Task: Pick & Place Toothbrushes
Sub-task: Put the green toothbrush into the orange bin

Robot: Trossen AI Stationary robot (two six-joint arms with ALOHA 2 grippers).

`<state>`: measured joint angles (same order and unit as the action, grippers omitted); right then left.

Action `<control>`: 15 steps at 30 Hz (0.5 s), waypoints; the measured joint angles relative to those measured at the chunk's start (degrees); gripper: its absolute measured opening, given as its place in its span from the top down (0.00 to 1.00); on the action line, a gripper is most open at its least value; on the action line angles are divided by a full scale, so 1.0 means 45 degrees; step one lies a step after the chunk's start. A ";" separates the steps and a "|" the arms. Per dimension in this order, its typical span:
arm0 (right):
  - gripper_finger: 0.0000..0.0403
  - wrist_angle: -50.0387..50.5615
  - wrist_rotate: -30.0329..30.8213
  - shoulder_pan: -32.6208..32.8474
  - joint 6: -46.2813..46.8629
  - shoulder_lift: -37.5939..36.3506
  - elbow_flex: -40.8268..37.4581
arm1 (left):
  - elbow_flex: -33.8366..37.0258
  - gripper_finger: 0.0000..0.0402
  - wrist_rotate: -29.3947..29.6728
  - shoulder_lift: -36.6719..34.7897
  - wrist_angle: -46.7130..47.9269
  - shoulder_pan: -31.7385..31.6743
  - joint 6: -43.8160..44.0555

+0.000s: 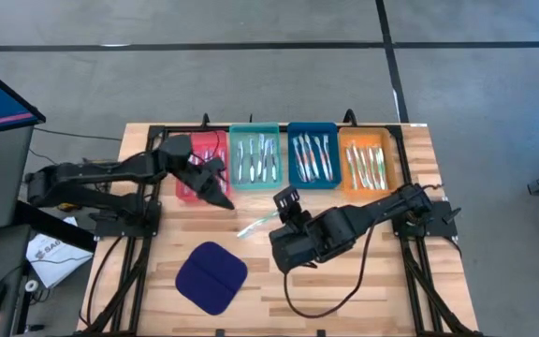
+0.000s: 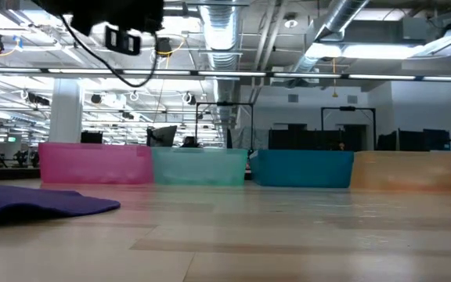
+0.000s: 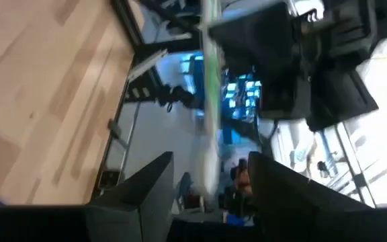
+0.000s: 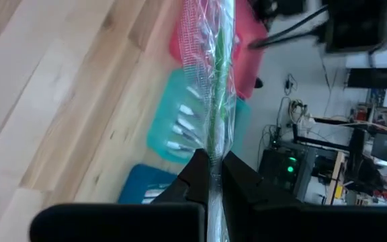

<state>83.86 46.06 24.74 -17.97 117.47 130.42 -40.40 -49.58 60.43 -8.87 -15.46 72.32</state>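
I see the wood counter [image 1: 382, 281] w/ four trays in a row at the far side: red tray [image 1: 188, 183], teal tray [image 1: 254, 156], blue tray [image 1: 313, 155], orange tray [image 1: 368, 161]. The teal, blue and orange ones hold toothbrushes [image 1: 313, 159]; in the red one I see at least one, the left arm hides the rest. A dark blue pad [image 1: 211, 277] lies on the near part of the counter, left of center. The left arm is over the red tray, left gripper [image 1: 215, 183] at its near edge; its fingers [image 3: 140, 195] stand apart and hold nothing. The right gripper [image 1: 286, 204] is above the counter center, fingers [image 4: 237, 176] closed on one wrapped green toothbrush [image 1: 255, 226]. This brush sticks out toward the left gripper, in the air between both, near the teal tray.
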 joint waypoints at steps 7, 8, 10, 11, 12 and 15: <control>0.98 -0.0299 0.0115 -0.0147 0.0052 -0.0009 0.0012 | -0.0007 0.53 -0.1085 0.2211 -0.4413 0.0356 0.2149; 0.98 -0.0352 0.0121 -0.0179 0.0052 -0.0014 0.0012 | 0.0000 0.53 -0.1105 0.2535 -0.5185 0.0427 0.2538; 0.98 -0.0469 0.0168 -0.0201 0.0036 -0.0014 0.0012 | -0.0004 0.53 -0.1053 0.3097 -0.6479 0.0513 0.3337; 0.98 -0.0479 0.0310 -0.0206 0.0014 -0.0014 0.0012 | -0.0001 0.53 -0.1069 0.3372 -0.6982 0.0511 0.3566; 0.98 -0.0487 0.0539 -0.0206 0.0009 -0.0014 0.0012 | -0.0004 0.53 -0.1035 0.3615 -0.7270 0.0501 0.3711; 0.98 -0.0483 0.0806 -0.0201 0.0009 -0.0014 0.0012 | 0.0000 0.53 -0.1030 0.4188 -0.7568 0.0500 0.3955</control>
<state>81.69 49.69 23.83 -17.93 117.40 130.48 -40.40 -54.22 79.28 -42.92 -13.21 90.11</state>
